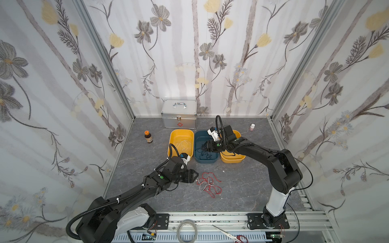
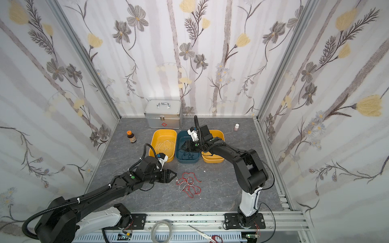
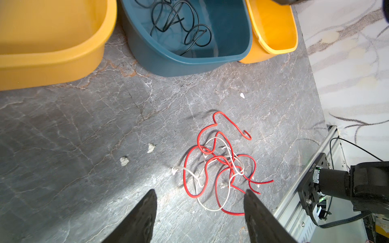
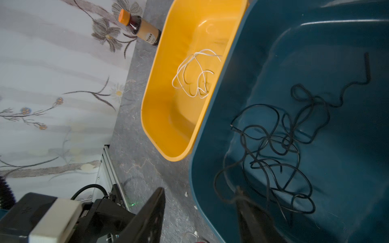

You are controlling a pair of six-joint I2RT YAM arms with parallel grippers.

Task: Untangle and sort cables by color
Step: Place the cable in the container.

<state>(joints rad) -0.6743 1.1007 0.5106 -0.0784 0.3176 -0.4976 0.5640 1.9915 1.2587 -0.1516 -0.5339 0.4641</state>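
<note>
Jaws: my left gripper (image 1: 197, 174) apart, empty; red-white cable tangle (image 1: 208, 183) on table (image 1: 242, 189) at its 3 o'clock. My right gripper (image 4: 200, 189) apart over blue bin (image 4: 231, 84), black cables (image 4: 273, 147) inside.

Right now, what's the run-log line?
left hand: open, by red-white tangle | right hand: open, over blue bin with black cables | white cable in yellow bin

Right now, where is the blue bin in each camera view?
Top view: blue bin mid-table, near the silver case.
Top view: blue bin, same spot.
Left wrist: blue bin beyond the red-and-white tangle.
Right wrist: blue bin close up, filling much of the picture.
Shared landmark: the black cables coiled inside it.
</note>
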